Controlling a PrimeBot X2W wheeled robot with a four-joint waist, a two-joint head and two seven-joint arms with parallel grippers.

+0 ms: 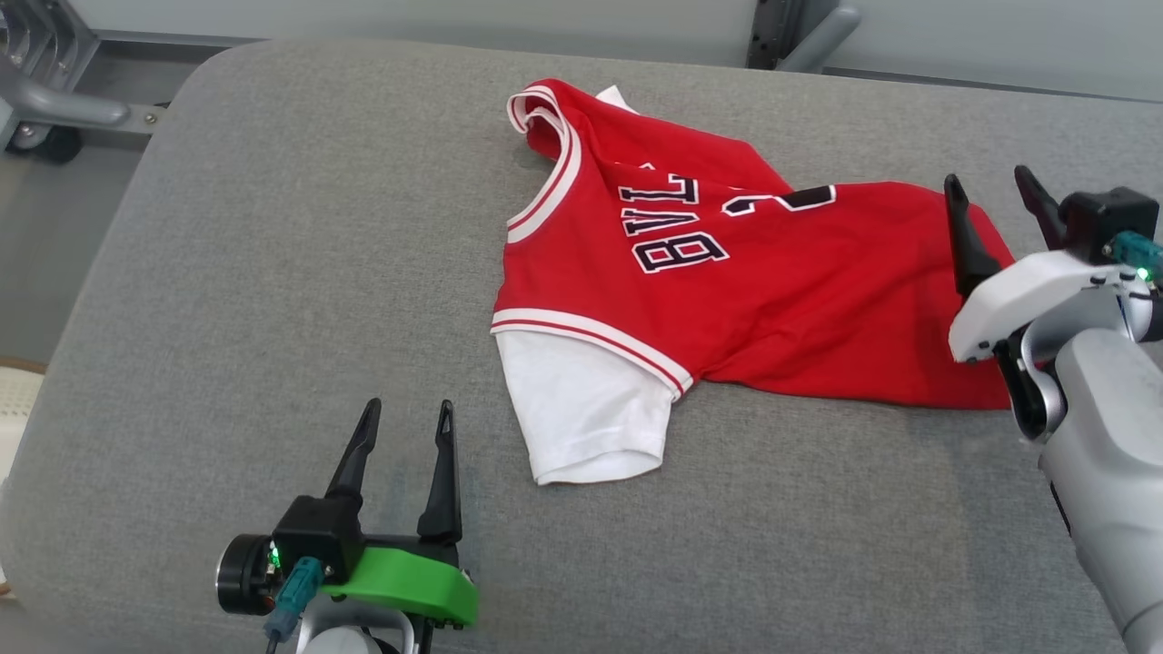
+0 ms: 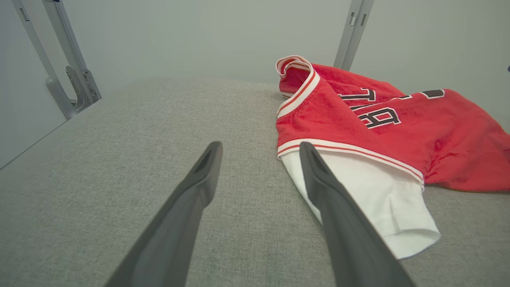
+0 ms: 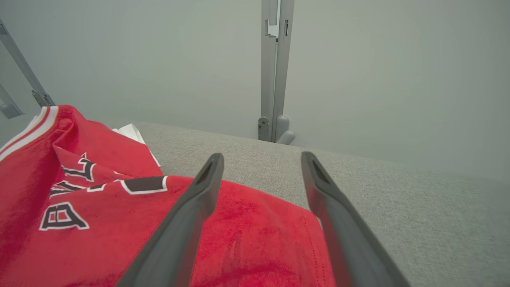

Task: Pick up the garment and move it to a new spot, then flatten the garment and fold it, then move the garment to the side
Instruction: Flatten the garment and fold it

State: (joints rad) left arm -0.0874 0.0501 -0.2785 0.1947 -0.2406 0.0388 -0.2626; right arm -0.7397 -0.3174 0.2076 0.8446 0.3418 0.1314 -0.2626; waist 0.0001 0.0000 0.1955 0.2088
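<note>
Garment (image 1: 727, 300) lay rumpled on the pad (image 1: 273, 272), right of centre. Both grippers stood wide and empty: right gripper (image 1: 988, 179) over the hem, left gripper (image 1: 409, 406) near the white sleeve (image 1: 581, 409). Flattening seemed the step in hand (creases showed); the next move called for pinching hem and sleeve, then drawing them apart. Bare pad lay open leftward, with the far edge near the collar.

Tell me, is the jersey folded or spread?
Spread but rumpled: the jersey lies unfolded, collar bunched, white sleeve out.
</note>
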